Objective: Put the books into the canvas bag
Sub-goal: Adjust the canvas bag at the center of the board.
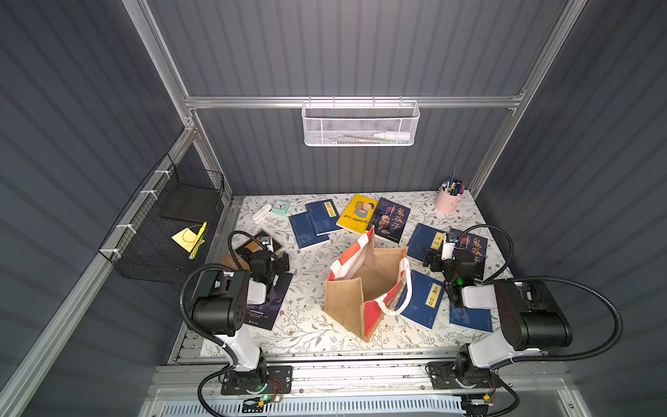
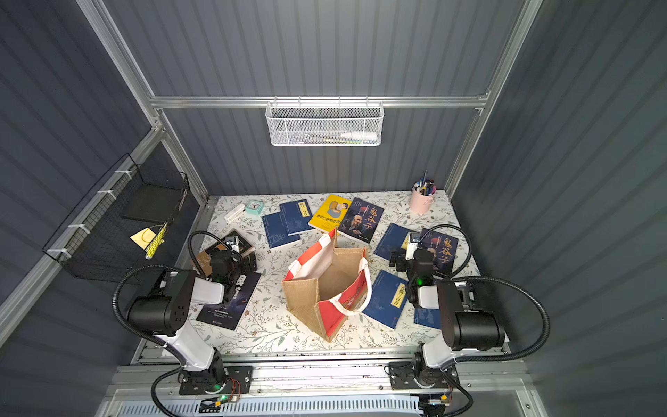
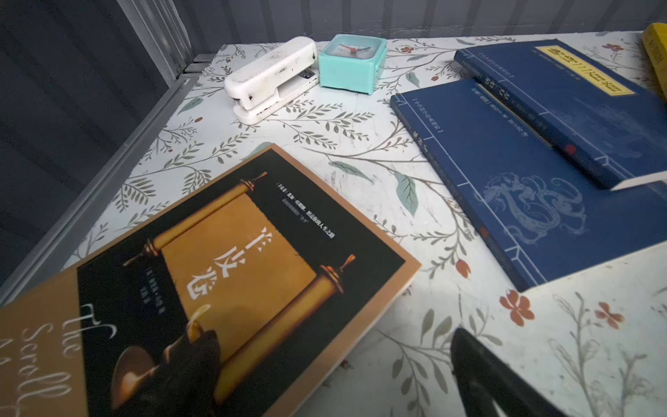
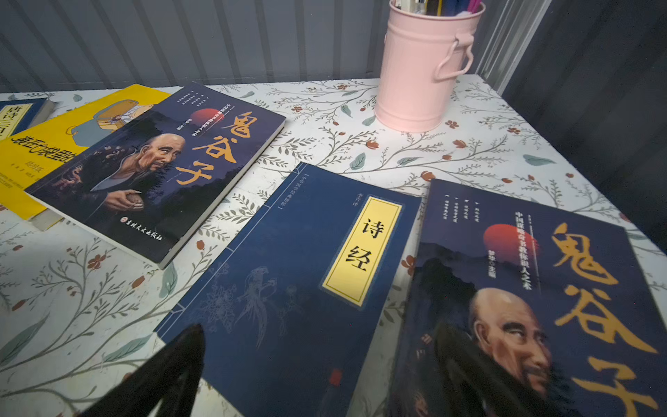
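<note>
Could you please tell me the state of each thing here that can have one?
canvas bag: upright, mouth open, no book seen inside.
books: lying flat, all outside the bag.
left pincer: open, holds nothing.
right pincer: open, holds nothing.
pen cup: upright, with pens inside.
stapler: closed.

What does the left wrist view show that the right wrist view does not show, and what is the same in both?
Only the left wrist view: a white stapler, a teal clock, a brown scroll book and a navy dragon book.
Only the right wrist view: a pink pen cup, a dark orange-lettered book, a second copy and a navy yellow-labelled book.
Both: the yellow book, another labelled navy book and the floral table cover.
</note>
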You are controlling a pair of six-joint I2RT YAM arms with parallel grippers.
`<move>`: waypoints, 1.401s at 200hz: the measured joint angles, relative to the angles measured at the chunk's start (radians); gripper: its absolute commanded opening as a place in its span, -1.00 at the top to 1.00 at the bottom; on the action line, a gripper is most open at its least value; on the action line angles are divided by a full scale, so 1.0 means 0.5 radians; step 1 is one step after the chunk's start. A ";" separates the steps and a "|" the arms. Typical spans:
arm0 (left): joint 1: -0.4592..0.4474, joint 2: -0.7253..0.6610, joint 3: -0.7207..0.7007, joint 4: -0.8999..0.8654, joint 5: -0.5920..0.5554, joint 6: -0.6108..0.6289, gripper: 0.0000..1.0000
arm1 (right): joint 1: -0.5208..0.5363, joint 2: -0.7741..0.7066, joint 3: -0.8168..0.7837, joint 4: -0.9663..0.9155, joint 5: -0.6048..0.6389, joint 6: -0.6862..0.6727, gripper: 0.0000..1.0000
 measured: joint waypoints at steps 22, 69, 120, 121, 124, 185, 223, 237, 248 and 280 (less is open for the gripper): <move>0.000 0.000 0.000 0.000 0.000 0.001 -0.99 | 0.000 0.000 0.000 0.000 -0.001 0.000 -0.99; 0.000 0.000 0.000 -0.001 0.000 0.000 -0.99 | 0.000 0.000 0.000 0.000 0.000 0.000 -0.99; 0.000 0.000 0.000 -0.001 0.000 0.000 -0.99 | 0.000 0.000 0.000 0.000 0.000 0.000 -0.99; 0.000 0.000 0.000 -0.001 0.000 0.000 -0.99 | 0.000 0.000 0.000 0.000 0.000 0.000 -0.99; 0.000 0.000 0.000 0.000 0.000 0.000 -0.99 | 0.000 0.000 0.000 0.000 0.000 0.000 -0.99; 0.000 0.000 0.000 0.000 0.000 0.000 -0.99 | 0.000 0.000 0.000 0.000 0.000 0.000 -0.99; 0.000 0.000 0.000 -0.001 0.000 0.000 -0.99 | 0.000 0.000 0.000 0.000 0.000 0.000 -0.99; 0.000 0.000 0.000 0.000 0.000 0.000 -0.99 | 0.000 0.000 0.000 0.000 0.000 0.001 -0.99; 0.000 0.000 0.000 0.000 0.000 0.000 -0.99 | 0.000 0.000 0.000 0.000 0.000 0.000 -0.99; 0.000 -0.060 0.014 -0.123 0.002 0.000 -0.99 | 0.000 -0.060 -0.042 0.016 0.018 0.004 -0.99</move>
